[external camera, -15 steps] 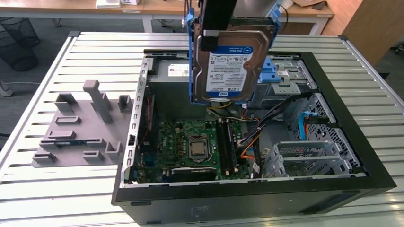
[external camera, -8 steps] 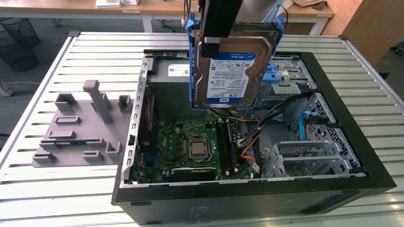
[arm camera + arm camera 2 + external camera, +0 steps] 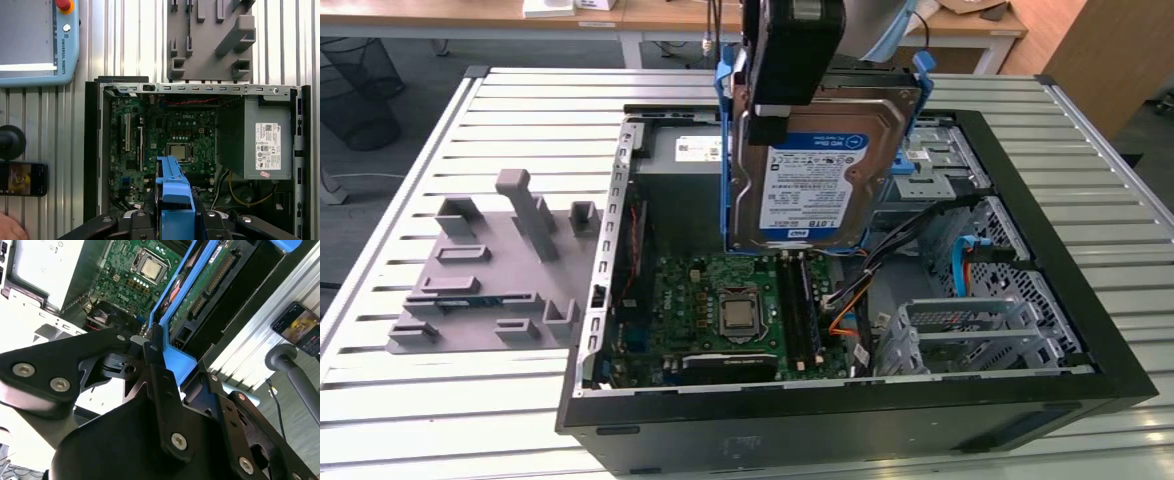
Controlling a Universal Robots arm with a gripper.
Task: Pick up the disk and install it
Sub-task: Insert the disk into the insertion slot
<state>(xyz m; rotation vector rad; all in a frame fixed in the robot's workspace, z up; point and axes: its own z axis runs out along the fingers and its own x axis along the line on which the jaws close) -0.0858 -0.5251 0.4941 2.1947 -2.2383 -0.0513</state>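
- Claw clamped shut on the disk (upright, gripped by its blue frame).
- Disk hangs over the open computer case, above the circuit board.

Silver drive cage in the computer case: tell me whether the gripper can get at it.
Probably yes: the computer case is open, the drive cage lies uncovered, and the gripper, shut on the disk, hangs over the motherboard beside it.

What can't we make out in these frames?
- Exterior view: the disk hides the case interior behind it.
- Second wrist view: the gripper body covers the disk's near end.
- First wrist view: disk is edge-on, label unseen; power supply sticker print too small.
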